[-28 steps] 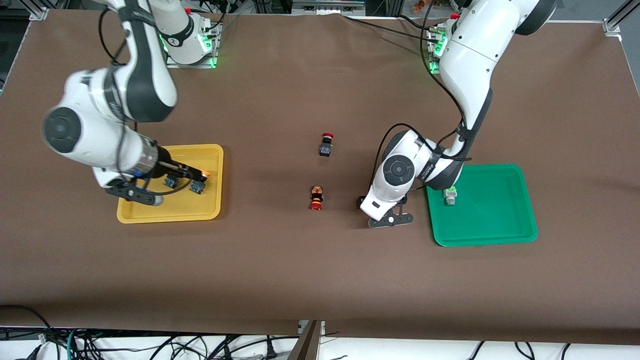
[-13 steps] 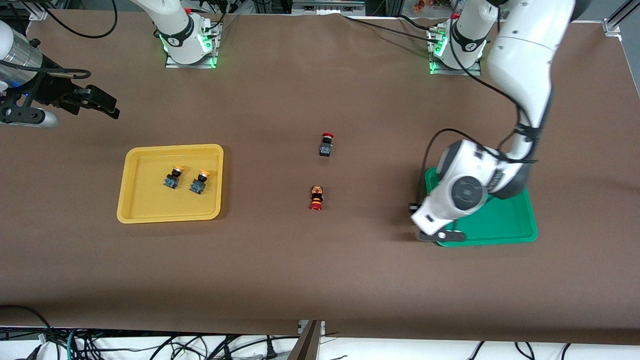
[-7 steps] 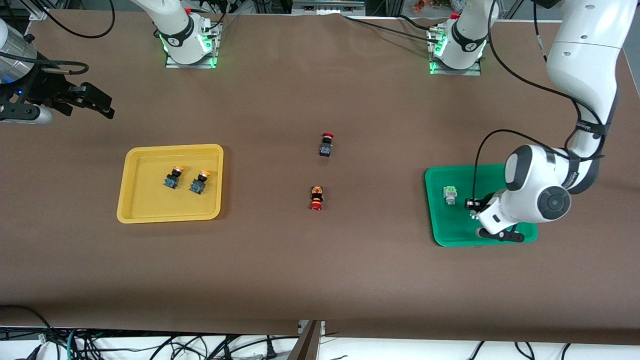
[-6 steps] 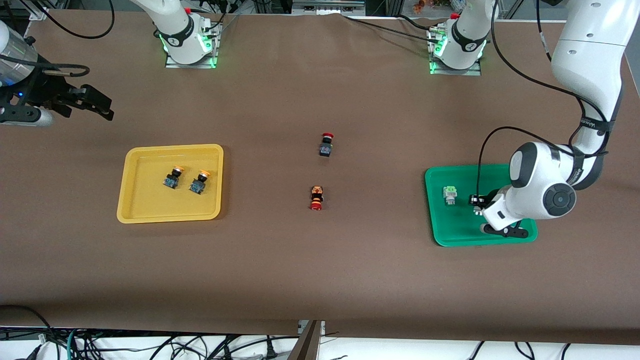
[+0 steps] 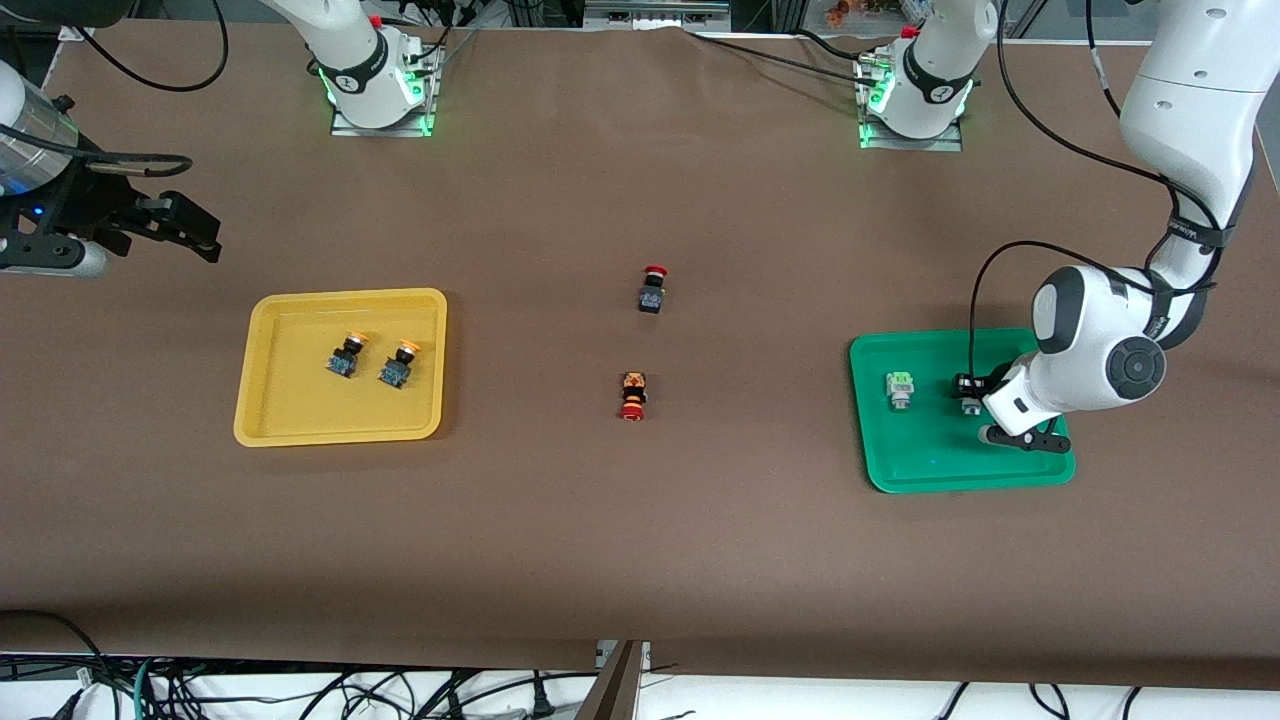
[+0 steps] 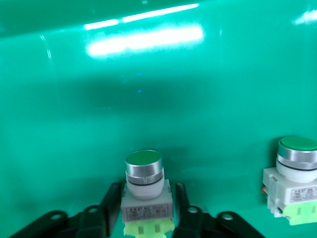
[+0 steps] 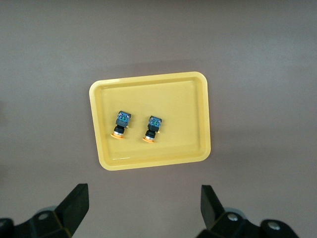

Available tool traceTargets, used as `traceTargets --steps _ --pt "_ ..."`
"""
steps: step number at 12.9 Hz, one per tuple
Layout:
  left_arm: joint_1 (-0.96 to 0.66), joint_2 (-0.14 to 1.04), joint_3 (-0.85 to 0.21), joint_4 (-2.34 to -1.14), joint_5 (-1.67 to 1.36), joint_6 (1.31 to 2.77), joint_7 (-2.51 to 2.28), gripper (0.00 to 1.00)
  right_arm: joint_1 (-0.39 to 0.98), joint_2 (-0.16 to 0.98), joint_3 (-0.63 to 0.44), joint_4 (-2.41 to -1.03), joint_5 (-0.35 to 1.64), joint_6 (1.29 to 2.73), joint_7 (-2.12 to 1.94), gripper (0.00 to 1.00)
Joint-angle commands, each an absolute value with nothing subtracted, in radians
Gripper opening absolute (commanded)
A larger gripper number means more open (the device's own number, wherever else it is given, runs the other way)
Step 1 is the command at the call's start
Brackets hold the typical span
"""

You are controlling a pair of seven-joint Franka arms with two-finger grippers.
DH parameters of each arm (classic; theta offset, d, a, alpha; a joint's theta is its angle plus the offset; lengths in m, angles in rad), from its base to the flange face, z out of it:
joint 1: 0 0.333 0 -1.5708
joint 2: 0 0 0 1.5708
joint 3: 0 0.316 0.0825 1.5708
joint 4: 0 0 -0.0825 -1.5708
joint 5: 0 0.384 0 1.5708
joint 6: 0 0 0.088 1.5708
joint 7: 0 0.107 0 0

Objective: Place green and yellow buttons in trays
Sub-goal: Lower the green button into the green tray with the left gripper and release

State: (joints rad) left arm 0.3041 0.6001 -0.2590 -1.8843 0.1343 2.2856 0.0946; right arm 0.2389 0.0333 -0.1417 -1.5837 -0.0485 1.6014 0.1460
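Sitting in the yellow tray point(image 5: 262, 420): two yellow buttons point(image 5: 346, 355). Green tray point(image 5: 935, 468): two green buttons point(image 5: 899, 389), one between left gripper's opening fingers. Right gripper point(image 5: 196, 228) fingers apart. Two red buttons point(image 5: 651, 289) outside.

A brown covering point(image 5: 620, 540) lies smooth across the whole desk. Past its edge nearest the front camera, a pale floor point(image 5: 800, 700) shows, strewn with black cables point(image 5: 250, 695). Aluminium frame rails point(image 5: 1235, 35) stand at the desk's corners at the bases' end. The light is even, with soft shadows on the brown surface.
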Motion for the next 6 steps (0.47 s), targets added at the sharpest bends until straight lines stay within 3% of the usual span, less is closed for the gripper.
traceTargets --steps 1,4,6 --pt "0.304 0.526 -0.31 -1.843 0.105 2.199 0.046 1.0 0.247 0.044 -0.133 -1.559 -0.025 1.588 0.153 1.0" --pt "0.278 0.529 -0.339 -1.578 0.095 1.886 -0.026 1.0 0.258 0.044 -0.135 -1.56 -0.025 1.585 0.138 1.0" --pt "0.262 0.528 -0.341 -1.475 0.106 1.781 -0.026 1.0 0.258 0.046 -0.135 -1.56 -0.025 1.585 0.138 1.0"
